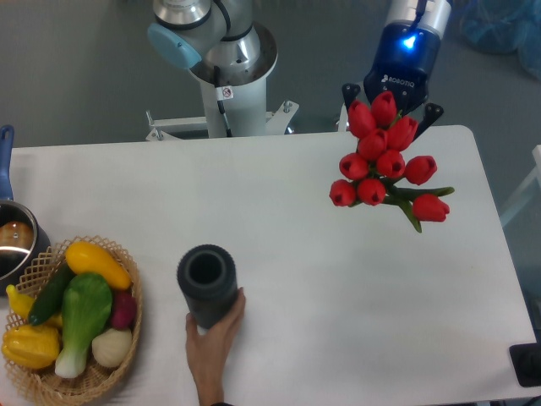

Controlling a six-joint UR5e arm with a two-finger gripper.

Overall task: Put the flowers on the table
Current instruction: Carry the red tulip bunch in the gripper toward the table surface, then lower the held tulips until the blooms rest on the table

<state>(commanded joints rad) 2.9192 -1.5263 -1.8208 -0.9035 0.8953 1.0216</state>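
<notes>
The flowers [385,161] are a bunch of red tulips with green leaves, hanging above the far right part of the white table [287,203]. My gripper [390,103] comes down from the upper right with its blue-lit wrist, shut on the flowers. Its fingertips are hidden behind the blooms, and only the dark finger links show on either side. The stems are mostly hidden under the heads, with a few green leaves poking out to the right.
A person's hand [211,342] holds a dark grey ribbed vase [206,284] at the front middle. A wicker basket [38,376] of vegetables sits at the front left, with a pot [12,244] behind it. The robot base [226,80] stands beyond the far edge.
</notes>
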